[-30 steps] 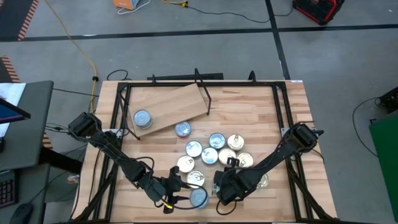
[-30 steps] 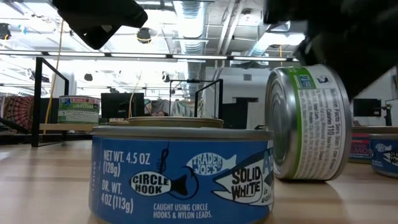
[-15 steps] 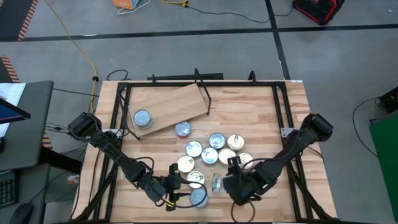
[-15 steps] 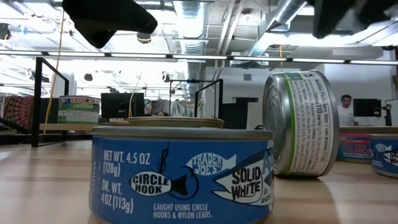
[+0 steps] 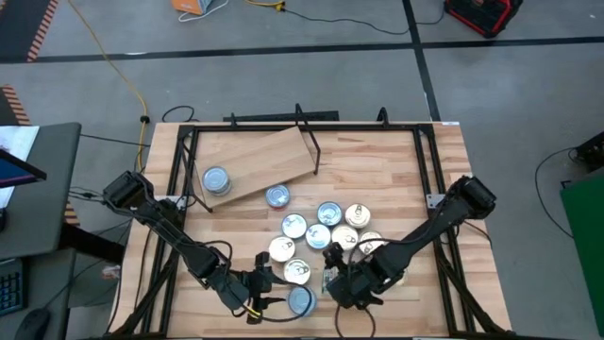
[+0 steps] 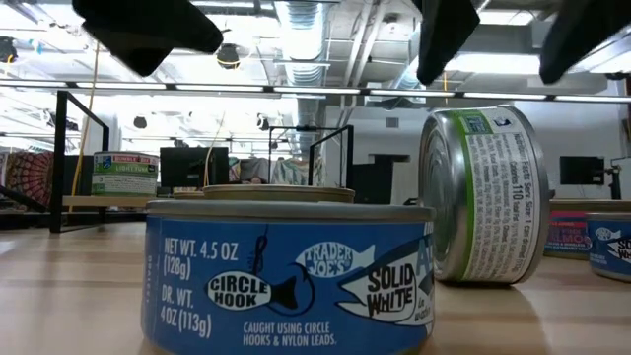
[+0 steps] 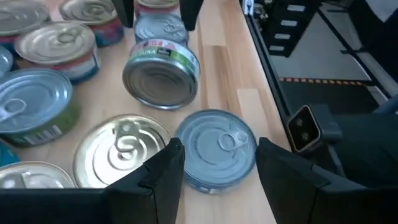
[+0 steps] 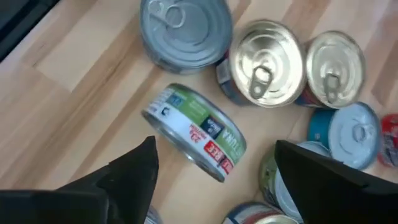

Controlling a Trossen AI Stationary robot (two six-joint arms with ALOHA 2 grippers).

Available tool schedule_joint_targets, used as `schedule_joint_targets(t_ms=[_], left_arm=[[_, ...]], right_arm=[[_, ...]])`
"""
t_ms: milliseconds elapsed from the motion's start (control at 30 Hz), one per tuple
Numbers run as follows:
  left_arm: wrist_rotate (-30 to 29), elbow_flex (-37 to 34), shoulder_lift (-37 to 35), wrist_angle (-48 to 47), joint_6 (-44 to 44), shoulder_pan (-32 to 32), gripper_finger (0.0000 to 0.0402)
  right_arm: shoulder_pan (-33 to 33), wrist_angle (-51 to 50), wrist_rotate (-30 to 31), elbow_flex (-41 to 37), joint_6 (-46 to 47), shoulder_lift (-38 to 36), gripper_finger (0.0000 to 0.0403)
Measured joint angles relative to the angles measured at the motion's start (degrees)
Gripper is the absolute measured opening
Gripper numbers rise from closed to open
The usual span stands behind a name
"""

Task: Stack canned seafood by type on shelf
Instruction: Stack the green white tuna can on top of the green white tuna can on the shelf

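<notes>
Right gripper hung wide open over green tin, which stood on edge on bench. Left gripper hung part open above and beside blue tin, flat, not gripped. Shelf far off, one tin on it. Worry: green tin could roll if bumped, knock other tins.

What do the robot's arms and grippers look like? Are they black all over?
Mostly, yes. Both arms are thin and black, built from jointed segments with chunky blocks at the joints. The left gripper and the right gripper each have two flat, dark fingers like wedges. A yellow cable loops near the left arm's wrist.
</notes>
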Motion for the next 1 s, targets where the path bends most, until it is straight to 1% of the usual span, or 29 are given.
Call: schedule_joint_targets(t_ms=[200, 400, 567, 700, 767, 933, 1000], left_arm=[[5.58, 0.00, -0.02, -1.07, -0.89, -0.26, 0.0190], [11.39, 0.00, -0.13, -1.12, -0.59, -1.14, 0.0190], [13.00, 0.00, -0.15, -1.11, -0.19, -2.74, 0.0190], [13.93, 0.00, -1.59, -1.57, 1.80, -4.14, 0.0190], [12.08, 0.02, -3.63, -3.47, 2.74, -4.78, 0.0190], [0.39, 0.02, -8.84, -9.10, 2.72, -6.20, 0.0190], [-1.39, 0.02, -9.32, -9.04, 1.98, -6.37, 0.0190]], right_arm=[[0.11, 0.46, -3.91, 2.70, -4.51, 4.01, 0.0333], [-0.25, -0.46, -4.20, 7.74, -10.70, 8.82, 0.0332], [-1.44, -5.66, -5.21, 10.80, -11.51, 10.80, 0.0330], [-2.07, -8.10, -6.45, 10.35, -13.10, 11.02, 0.0322], [-2.49, -7.94, -6.62, 10.24, -14.68, 11.02, 0.0315], [-2.47, -7.92, -6.62, 10.21, -17.15, 11.02, 0.0290], [-2.51, -7.92, -6.60, 10.21, -17.06, 11.02, 0.0279]])
